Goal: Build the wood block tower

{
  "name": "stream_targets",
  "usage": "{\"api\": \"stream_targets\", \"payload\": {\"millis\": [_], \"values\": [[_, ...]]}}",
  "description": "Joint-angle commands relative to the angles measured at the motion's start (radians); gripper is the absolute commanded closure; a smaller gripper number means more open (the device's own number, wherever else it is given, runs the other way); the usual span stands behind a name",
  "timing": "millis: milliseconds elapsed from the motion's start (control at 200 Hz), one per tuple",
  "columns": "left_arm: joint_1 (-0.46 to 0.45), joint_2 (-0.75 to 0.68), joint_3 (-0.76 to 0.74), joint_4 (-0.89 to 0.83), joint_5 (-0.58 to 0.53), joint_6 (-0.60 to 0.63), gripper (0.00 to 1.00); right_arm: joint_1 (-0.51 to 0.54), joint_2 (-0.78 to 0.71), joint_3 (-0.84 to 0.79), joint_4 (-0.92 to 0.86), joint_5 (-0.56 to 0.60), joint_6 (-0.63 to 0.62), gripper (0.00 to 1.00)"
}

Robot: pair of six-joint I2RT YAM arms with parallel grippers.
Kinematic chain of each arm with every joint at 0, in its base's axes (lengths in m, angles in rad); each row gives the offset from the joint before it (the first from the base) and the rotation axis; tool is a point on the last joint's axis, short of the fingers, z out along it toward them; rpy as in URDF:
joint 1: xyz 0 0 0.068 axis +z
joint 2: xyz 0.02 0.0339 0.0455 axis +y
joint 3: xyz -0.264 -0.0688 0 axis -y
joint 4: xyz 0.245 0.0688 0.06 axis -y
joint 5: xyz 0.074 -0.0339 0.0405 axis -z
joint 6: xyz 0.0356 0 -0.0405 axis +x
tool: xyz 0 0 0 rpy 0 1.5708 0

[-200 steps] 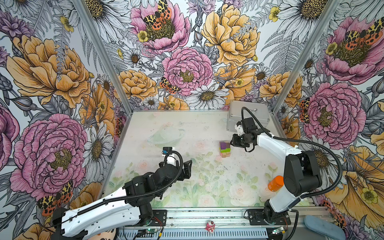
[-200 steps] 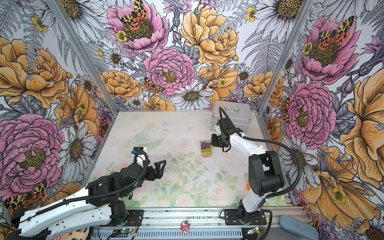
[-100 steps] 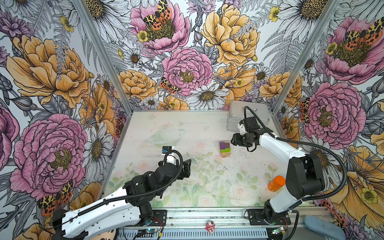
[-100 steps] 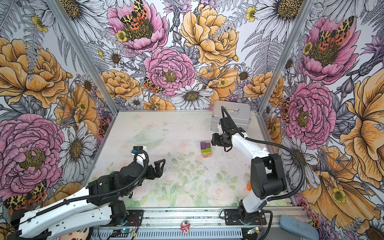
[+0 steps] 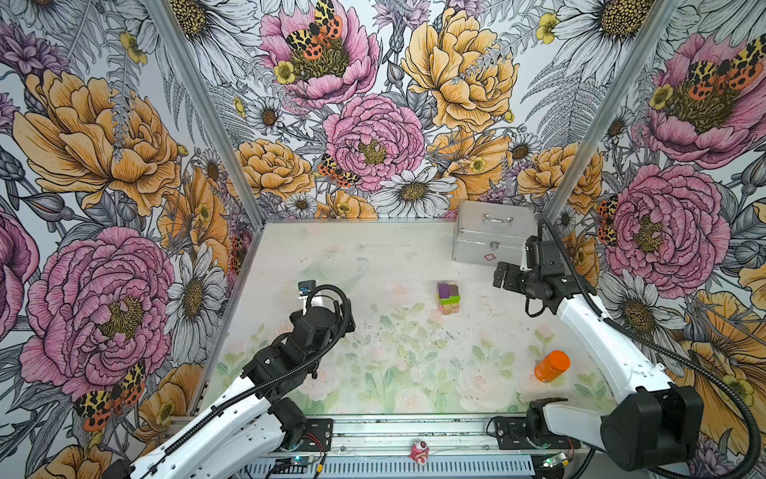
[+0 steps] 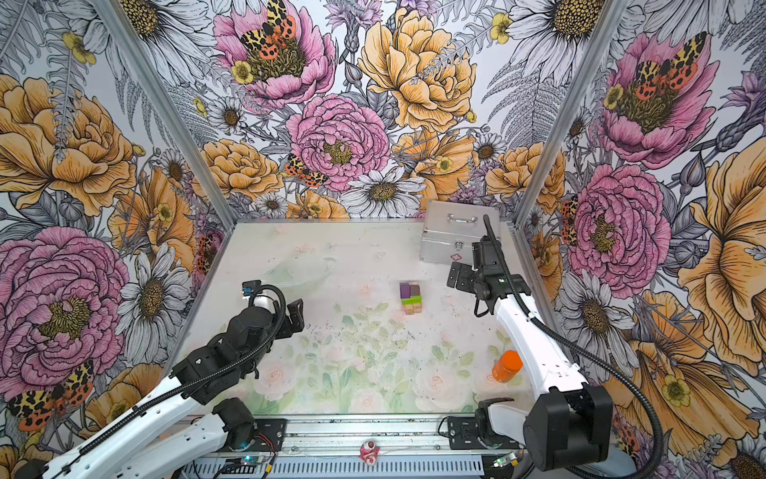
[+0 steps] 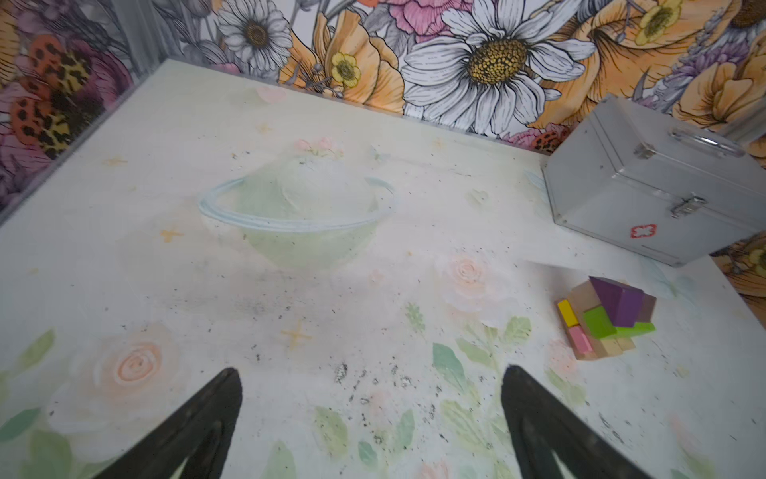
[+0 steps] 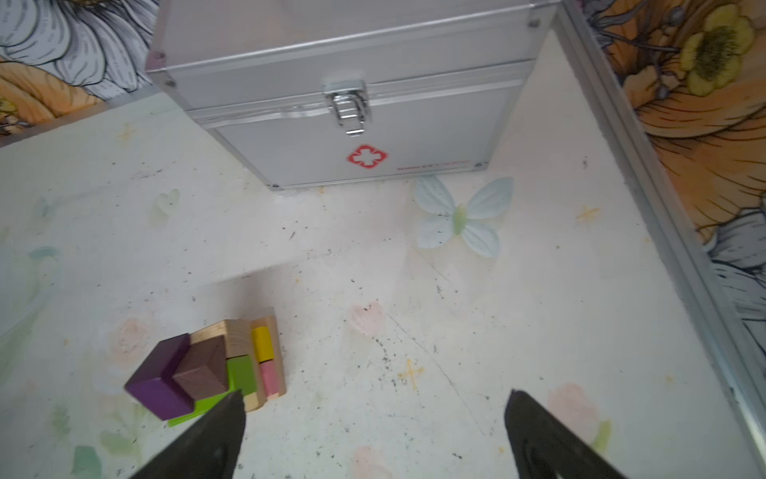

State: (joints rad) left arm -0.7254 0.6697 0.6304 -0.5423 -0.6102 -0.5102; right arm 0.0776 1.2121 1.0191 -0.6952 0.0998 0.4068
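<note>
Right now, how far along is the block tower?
Done: the wood block tower stands in crossed layers, purple brick and dark-brown brick on top of the lime-green brick. In hand: nothing; the right gripper is open, apart from the tower, the left gripper open and farther off. Left: no loose brick is in view, so stacking looks finished or nearly so.
</note>
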Motion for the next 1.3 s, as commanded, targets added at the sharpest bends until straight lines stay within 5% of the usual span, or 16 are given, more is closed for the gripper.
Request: {"api": "stream_targets", "payload": {"millis": [0, 160, 500, 615, 816, 1296], "values": [[0.016, -0.017, -0.053, 0.105, -0.191, 0.133, 0.01, -0.026, -0.074, -0.071, 0.015, 0.112, 0.004, 0.01], [0.091, 0.045, -0.122, 0.308, -0.256, 0.290, 0.01, -0.029, -0.168, -0.198, 0.123, 0.169, -0.053, 0.01], [0.394, 0.181, -0.218, 0.599, -0.032, 0.410, 0.01, -0.027, -0.408, -0.653, 0.772, 0.222, -0.154, 0.01], [0.468, 0.219, -0.283, 0.774, 0.007, 0.462, 0.01, -0.030, -0.343, -0.719, 0.956, 0.262, -0.179, 0.01], [0.626, 0.407, -0.296, 0.907, 0.105, 0.382, 0.01, -0.035, -0.162, -0.776, 1.230, 0.269, -0.139, 0.00], [0.640, 0.693, -0.265, 1.323, 0.091, 0.504, 0.01, -0.085, 0.098, -0.759, 1.576, 0.227, -0.239, 0.00]]}}
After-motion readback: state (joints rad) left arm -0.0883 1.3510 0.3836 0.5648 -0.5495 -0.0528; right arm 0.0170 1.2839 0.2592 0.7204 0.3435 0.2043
